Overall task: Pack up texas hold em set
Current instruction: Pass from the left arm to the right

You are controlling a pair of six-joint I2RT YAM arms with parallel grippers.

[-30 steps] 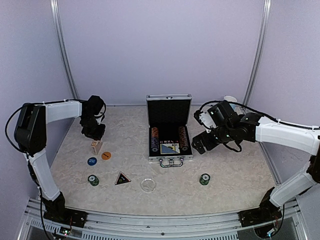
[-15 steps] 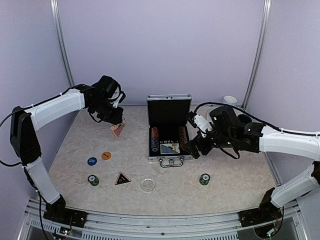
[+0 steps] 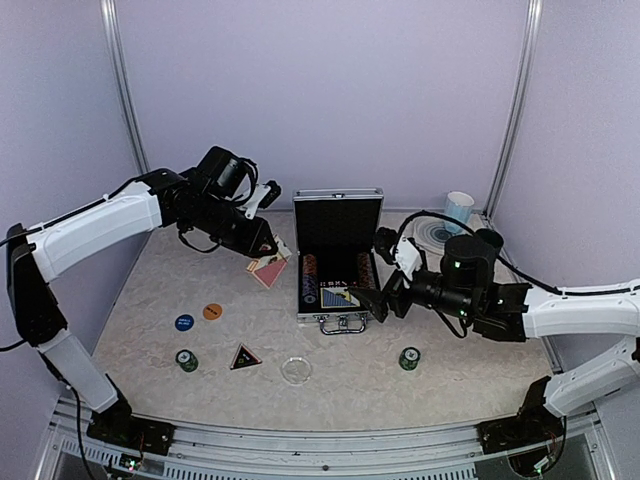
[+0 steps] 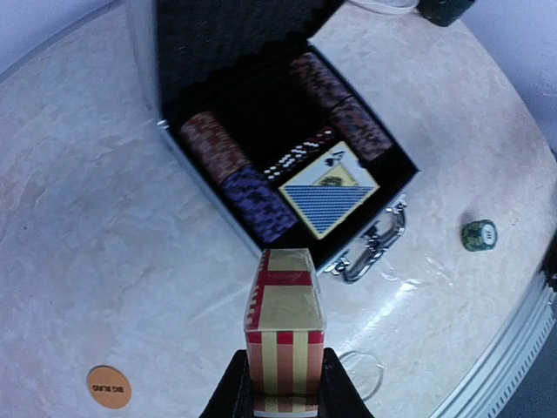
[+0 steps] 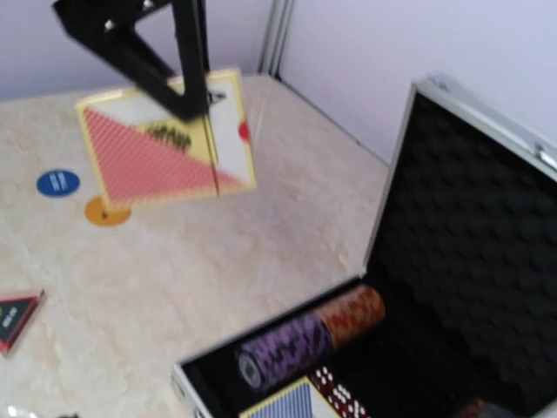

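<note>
Now the left claw [image 4: 283, 396], clenched on the red deck [image 4: 283, 305], hangs just left of the case [image 3: 338, 195] toward the bench's [image 3: 450, 370] far edge, right claw [image 3: 368, 300] released; next likely needs it handed over to the right claw.

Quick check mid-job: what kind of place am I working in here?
Probably a lab robot test booth, not a home: plain lilac walls, aluminium frame posts, a marble-look table with a mounting rail.

Lilac walls [image 3: 320, 90] enclose a beige marbled tabletop [image 3: 470, 385].
</note>
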